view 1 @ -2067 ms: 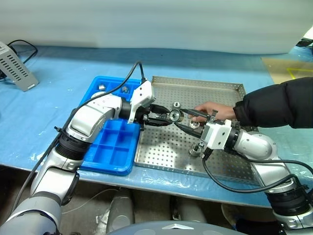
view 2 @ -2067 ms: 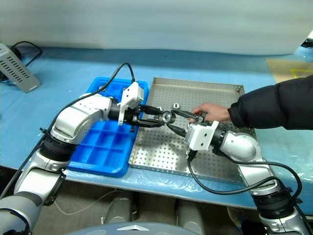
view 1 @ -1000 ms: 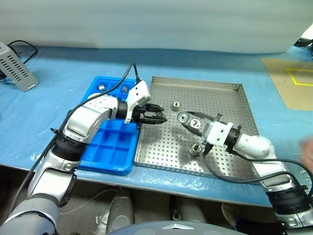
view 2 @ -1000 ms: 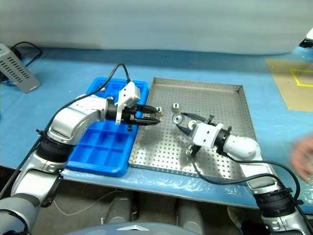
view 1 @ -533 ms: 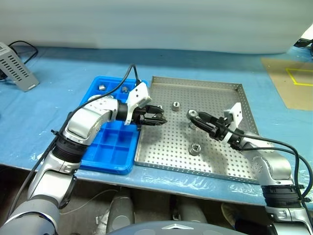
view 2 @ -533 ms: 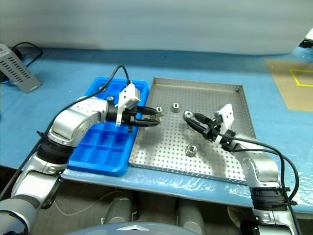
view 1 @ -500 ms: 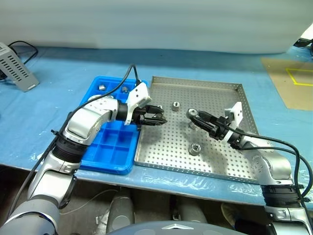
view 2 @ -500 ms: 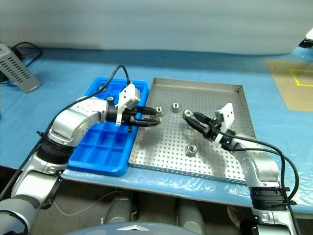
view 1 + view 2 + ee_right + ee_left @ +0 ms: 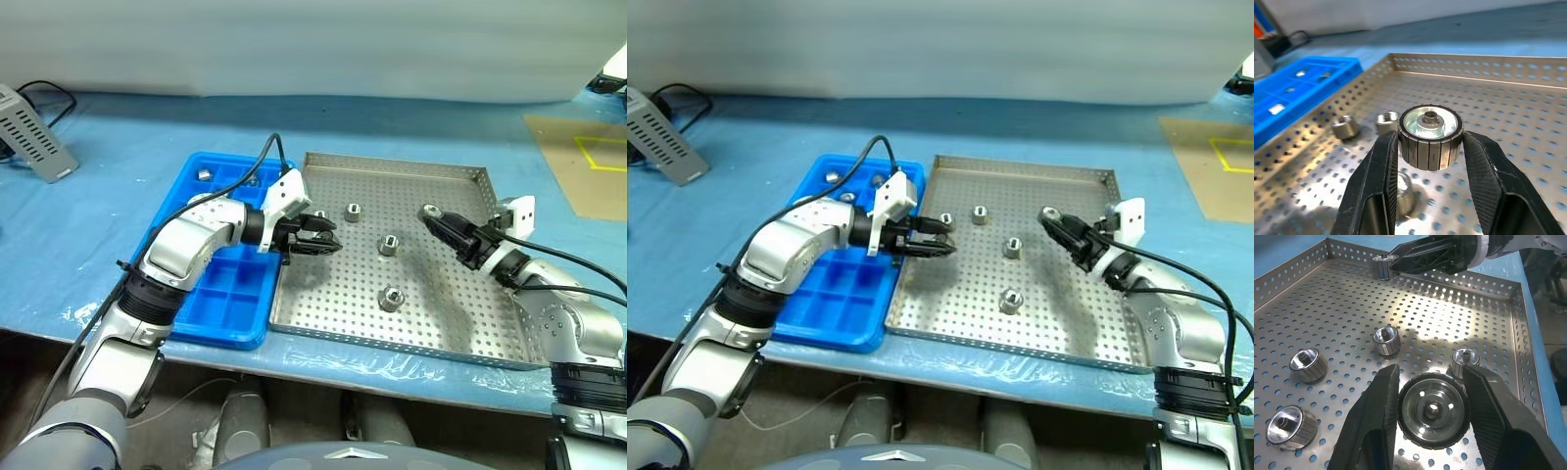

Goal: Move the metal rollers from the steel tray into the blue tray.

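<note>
Four metal rollers lie loose on the perforated floor of the steel tray (image 9: 460,186): one (image 9: 352,210) nearest its far rim, one (image 9: 389,244) at its middle, one (image 9: 392,297) toward its near rim, and a fourth (image 9: 945,221) close to its left wall. Two more are in grips above the tray. The left gripper (image 9: 1431,396) clamps a roller (image 9: 1432,410) between its two black fingers over the tray's left part, and the right gripper (image 9: 1431,147) pinches another (image 9: 1430,129) over the tray's right part. At least two further rollers, one of them (image 9: 205,174) in a corner cell, sit in the far compartments of the blue tray (image 9: 217,304), which lies along the steel tray's left wall. The left wrist view looks into the bore of its held roller and takes in all four loose ones, while the head views show that roller merely as a dark shape. The right wrist view shows the ribbed side of its roller, hard to make out from above. A grey box (image 9: 31,133) sits on the blue table covering (image 9: 118,157), well left of the steel tray.
</note>
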Controlling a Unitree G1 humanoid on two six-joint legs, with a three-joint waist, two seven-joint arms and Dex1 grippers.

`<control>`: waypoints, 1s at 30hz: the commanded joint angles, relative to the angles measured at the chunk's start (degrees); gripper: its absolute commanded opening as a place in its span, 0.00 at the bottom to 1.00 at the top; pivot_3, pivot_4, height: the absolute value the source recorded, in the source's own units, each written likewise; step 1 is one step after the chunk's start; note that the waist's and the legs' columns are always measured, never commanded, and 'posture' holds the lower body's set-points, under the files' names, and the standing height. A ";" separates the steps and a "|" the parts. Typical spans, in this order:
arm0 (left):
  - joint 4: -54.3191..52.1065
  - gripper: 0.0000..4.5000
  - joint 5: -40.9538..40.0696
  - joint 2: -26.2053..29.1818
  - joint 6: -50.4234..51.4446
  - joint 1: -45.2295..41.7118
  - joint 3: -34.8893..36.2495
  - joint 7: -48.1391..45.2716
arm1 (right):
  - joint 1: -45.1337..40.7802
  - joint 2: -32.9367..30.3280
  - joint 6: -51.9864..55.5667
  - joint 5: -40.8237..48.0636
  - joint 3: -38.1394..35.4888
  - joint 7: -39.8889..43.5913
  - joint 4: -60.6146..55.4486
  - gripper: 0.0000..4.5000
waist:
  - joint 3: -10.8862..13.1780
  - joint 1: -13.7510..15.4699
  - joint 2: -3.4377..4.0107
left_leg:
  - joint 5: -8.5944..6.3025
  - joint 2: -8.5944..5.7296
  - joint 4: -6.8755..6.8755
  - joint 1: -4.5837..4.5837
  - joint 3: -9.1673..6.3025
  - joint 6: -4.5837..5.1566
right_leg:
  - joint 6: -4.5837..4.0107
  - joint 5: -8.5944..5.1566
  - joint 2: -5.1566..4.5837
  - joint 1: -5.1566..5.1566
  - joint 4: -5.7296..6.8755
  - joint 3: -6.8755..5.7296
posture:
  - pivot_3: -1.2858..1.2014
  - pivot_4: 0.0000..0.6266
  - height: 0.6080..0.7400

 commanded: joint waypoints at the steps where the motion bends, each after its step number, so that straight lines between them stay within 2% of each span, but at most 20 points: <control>1: -0.22 0.40 0.42 -0.19 -1.53 -1.69 -0.03 -0.93 | 0.80 -1.10 -2.07 -1.57 -2.07 -0.22 1.62 0.35 | 0.00 -0.06 0.00 | 0.00 0.00 0.00 0.00 0.00 0.00 | 0.00 0.00 0.03 0.00 -0.02 0.00 | 0.44 0.24 1.00; 16: 0.58 0.40 1.18 -0.58 -1.82 -1.80 0.18 -1.72 | 5.77 0.50 -1.00 -4.78 3.01 3.94 7.82 0.35 | 0.00 -0.13 0.00 | -0.02 0.04 -0.01 0.04 0.05 0.04 | 0.00 0.00 0.03 0.04 -0.08 0.03 | 0.44 0.24 1.00; 23: 0.27 0.40 1.17 -0.39 -1.48 -1.39 0.38 -1.40 | 5.94 0.52 -2.65 -7.27 4.04 3.07 10.19 0.35 | 0.00 -0.14 -0.01 | -0.03 0.11 -0.01 0.13 0.05 0.04 | 0.00 0.00 0.03 0.13 -0.12 0.03 | 0.45 0.24 1.00; 25: 0.12 0.40 1.09 -0.28 -1.34 -1.25 0.47 -1.37 | 5.66 0.29 -2.80 -7.65 4.35 3.69 11.33 0.52 | 0.00 -0.13 -0.02 | -0.03 0.11 -0.01 0.16 0.05 0.04 | 0.00 0.00 0.03 0.18 -0.13 0.03 | 0.45 0.24 1.00; 30: 0.01 0.40 1.03 -0.28 -1.11 -1.23 0.51 -1.21 | 7.01 2.31 0.24 -5.15 4.99 5.53 10.56 0.86 | -0.06 -0.19 -0.18 | -0.04 0.15 0.00 0.27 0.05 0.04 | -0.01 0.01 0.03 0.31 -0.21 0.02 | 0.45 0.24 1.00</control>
